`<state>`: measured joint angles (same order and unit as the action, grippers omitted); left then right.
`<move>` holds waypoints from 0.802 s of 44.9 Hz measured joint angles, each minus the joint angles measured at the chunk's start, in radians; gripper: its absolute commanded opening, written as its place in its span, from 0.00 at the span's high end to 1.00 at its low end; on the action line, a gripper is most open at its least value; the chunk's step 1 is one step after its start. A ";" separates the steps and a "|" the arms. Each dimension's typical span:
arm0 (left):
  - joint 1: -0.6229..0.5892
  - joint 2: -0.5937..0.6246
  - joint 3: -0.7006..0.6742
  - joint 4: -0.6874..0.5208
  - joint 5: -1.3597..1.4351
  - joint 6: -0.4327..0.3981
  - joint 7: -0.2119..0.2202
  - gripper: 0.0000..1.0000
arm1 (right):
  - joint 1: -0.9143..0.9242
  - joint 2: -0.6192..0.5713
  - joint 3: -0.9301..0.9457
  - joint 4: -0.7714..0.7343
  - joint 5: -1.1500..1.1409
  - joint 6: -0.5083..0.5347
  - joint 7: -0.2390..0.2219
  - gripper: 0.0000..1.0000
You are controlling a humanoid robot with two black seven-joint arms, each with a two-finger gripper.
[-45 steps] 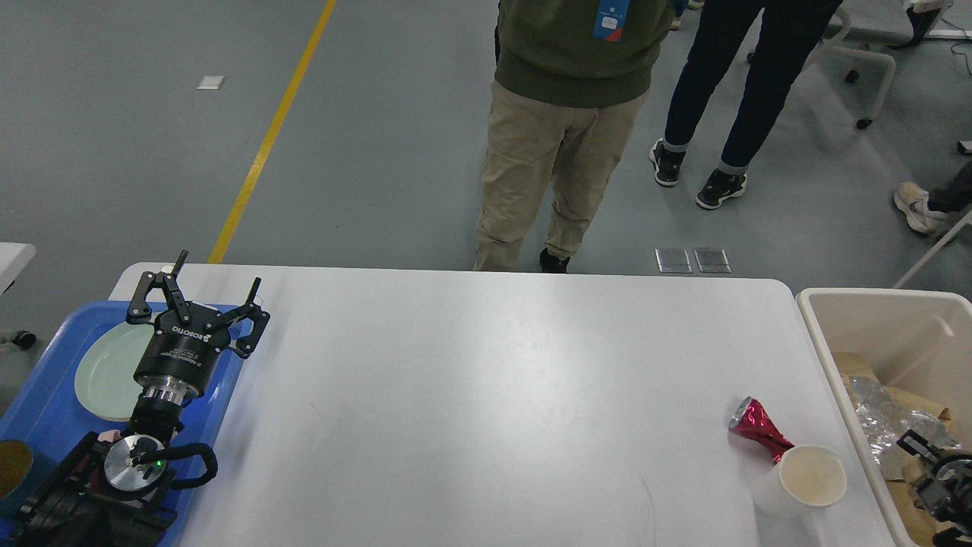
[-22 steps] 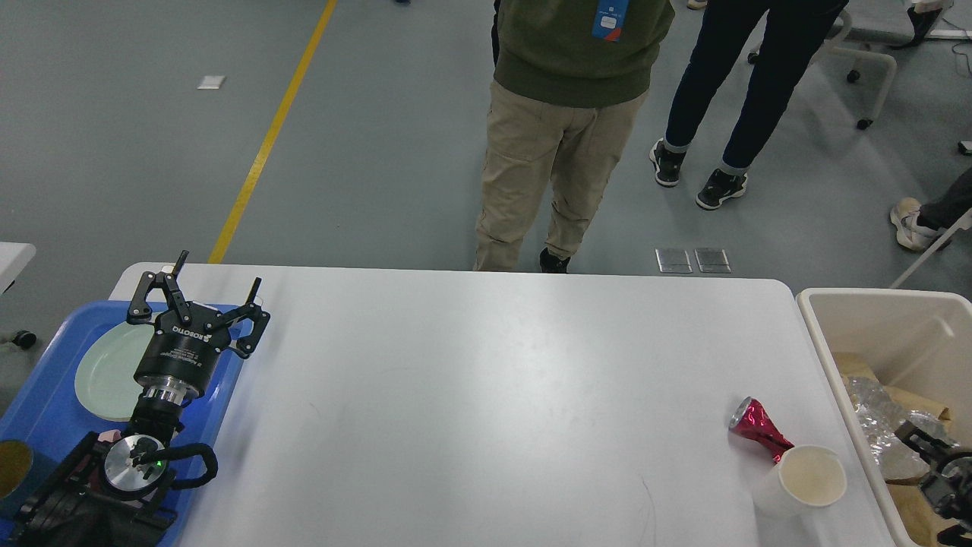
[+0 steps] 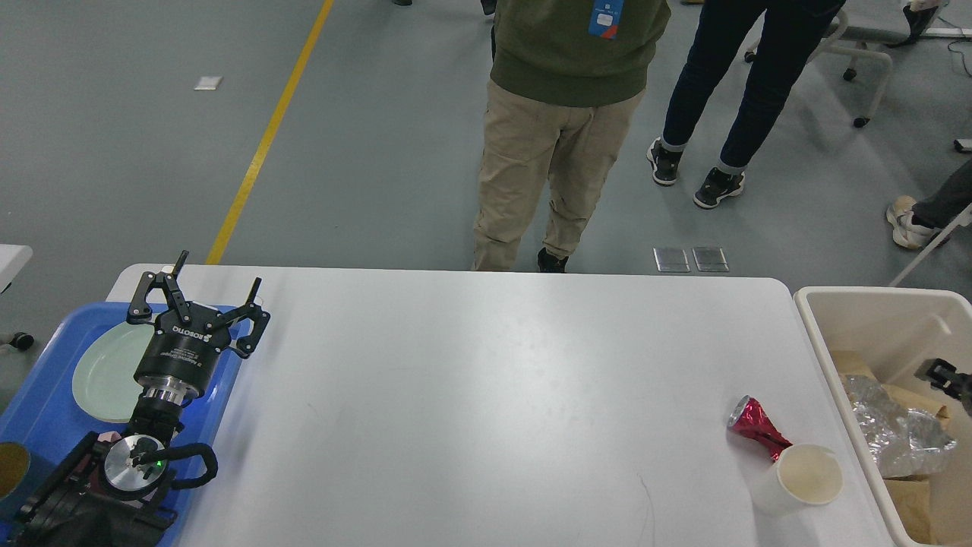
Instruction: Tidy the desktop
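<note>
The white desktop (image 3: 471, 380) fills the middle of the head view. Near its right front corner lie a crushed red can (image 3: 754, 430) and a white paper cup (image 3: 799, 479), standing upright and touching the can. My left gripper (image 3: 219, 272) is open and empty, held over the desktop's left edge beside the blue tray (image 3: 45, 403). Only a small dark piece of my right gripper (image 3: 945, 375) shows at the right edge, above the beige bin (image 3: 873, 304); its fingers cannot be told apart.
The blue tray holds a pale green plate (image 3: 106, 372) and a brown cup (image 3: 11, 469) at the left edge. Crumpled foil (image 3: 896, 425) and brown paper lie in the bin. Two people (image 3: 562, 129) stand just beyond the desktop's far edge.
My right gripper has risen from low over the bin's front to higher over its middle. The left arm, can and cup have not moved.
</note>
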<state>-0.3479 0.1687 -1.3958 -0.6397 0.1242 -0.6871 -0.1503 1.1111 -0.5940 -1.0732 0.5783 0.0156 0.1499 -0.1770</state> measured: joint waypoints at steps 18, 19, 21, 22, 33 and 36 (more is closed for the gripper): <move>0.001 0.000 0.000 0.000 0.000 0.000 0.000 0.04 | 1.016 0.227 -0.373 0.741 0.000 0.477 -0.001 0.00; 0.001 0.000 0.000 0.000 0.000 0.000 0.000 0.04 | 1.064 0.235 -0.369 0.768 0.000 0.522 -0.001 0.00; 0.001 0.000 0.000 0.000 0.000 0.000 0.000 0.04 | 1.103 0.238 -0.367 0.795 0.001 0.550 -0.001 0.00; 0.001 0.000 0.000 0.000 0.000 0.000 0.000 0.04 | 1.125 0.240 -0.366 0.811 0.002 0.561 -0.001 0.00; 0.001 0.001 0.000 0.001 0.000 0.001 0.000 0.04 | 1.302 0.237 -0.330 1.128 0.007 0.539 0.016 0.00; 0.001 0.002 0.000 0.001 0.000 0.001 0.000 0.04 | 1.303 0.227 -0.303 1.155 0.005 0.496 0.022 0.00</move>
<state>-0.3465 0.1703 -1.3959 -0.6385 0.1242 -0.6858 -0.1503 2.4146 -0.3670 -1.3764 1.7334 0.0201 0.6464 -0.1548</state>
